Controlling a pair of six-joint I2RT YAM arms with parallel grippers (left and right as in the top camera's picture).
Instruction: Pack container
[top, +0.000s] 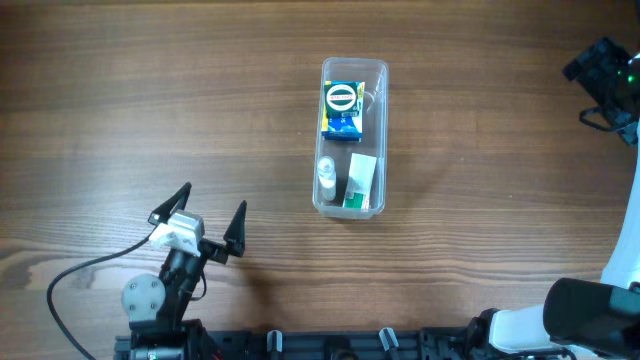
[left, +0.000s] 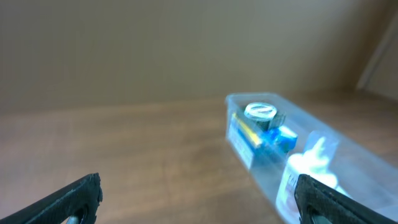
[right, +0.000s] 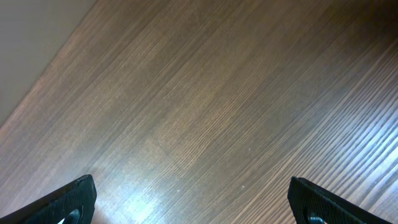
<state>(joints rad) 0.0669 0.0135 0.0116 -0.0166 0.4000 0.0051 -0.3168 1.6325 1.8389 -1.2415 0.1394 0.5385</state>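
The clear plastic container (top: 372, 75) lies near the middle of the wooden bench (top: 150, 90), its long side running away from the robot. It is already loaded. At the far end is a blue packet (top: 343, 122) with yellow on it. On top of the packet rests a round piece (top: 341, 97) with a white rim and a dark green band across its face. That band seems to carry light lettering, but it is too small to read in the overhead view and too blurred in the left wrist view. At the near end a small white bottle (top: 326, 172) lies beside a flat white pack (top: 360, 178) with a green strip at its near edge. No brand or text can be made out on either.

The left fingers (top: 172, 203) are spread wide and hold nothing. They hover over bare bench near the front edge, well apart from the container and off to its left. The left wrist camera looks across the wood at the container's corner.

The right fingers (right: 71, 200) are also wide apart and empty, showing only at the lower corners of the right wrist view with plain wood grain between them. In the overhead view that arm sits at the far right edge, well away from the container.
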